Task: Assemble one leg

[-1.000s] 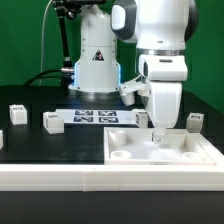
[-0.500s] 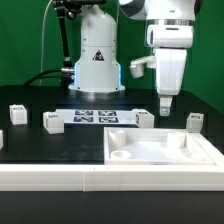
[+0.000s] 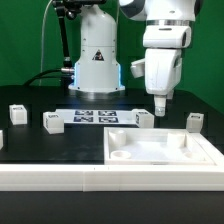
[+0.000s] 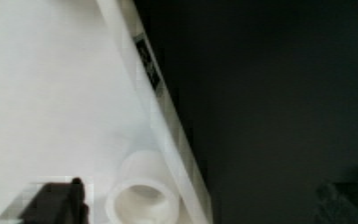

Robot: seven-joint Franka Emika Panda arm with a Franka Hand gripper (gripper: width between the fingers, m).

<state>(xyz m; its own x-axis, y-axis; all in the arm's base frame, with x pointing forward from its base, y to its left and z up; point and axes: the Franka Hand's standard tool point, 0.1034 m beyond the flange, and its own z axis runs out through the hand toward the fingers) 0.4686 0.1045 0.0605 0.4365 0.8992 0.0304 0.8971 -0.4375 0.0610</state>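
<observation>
Several small white legs with marker tags stand on the black table: one [image 3: 143,118] just behind the panel, one [image 3: 196,121] at the exterior view's right, and two [image 3: 52,122] [image 3: 17,113] at its left. The wide white panel [image 3: 165,150] with round corner sockets lies in front. My gripper [image 3: 159,106] hangs in the air above the panel's back edge, between the two nearer legs. It is open and empty. In the wrist view the gripper [image 4: 202,205] has its dark fingers [image 4: 51,203] wide apart over the panel's edge [image 4: 69,100] and one socket [image 4: 144,198].
The marker board [image 3: 95,116] lies flat behind the legs, in front of the arm's base [image 3: 95,70]. A white ledge [image 3: 60,178] runs along the front. Another small white part [image 3: 1,140] sits at the exterior view's far left edge.
My gripper rose from low over the panel's back part into the air, then shifted a little to the exterior view's left and turned slightly. The parts have not moved.
</observation>
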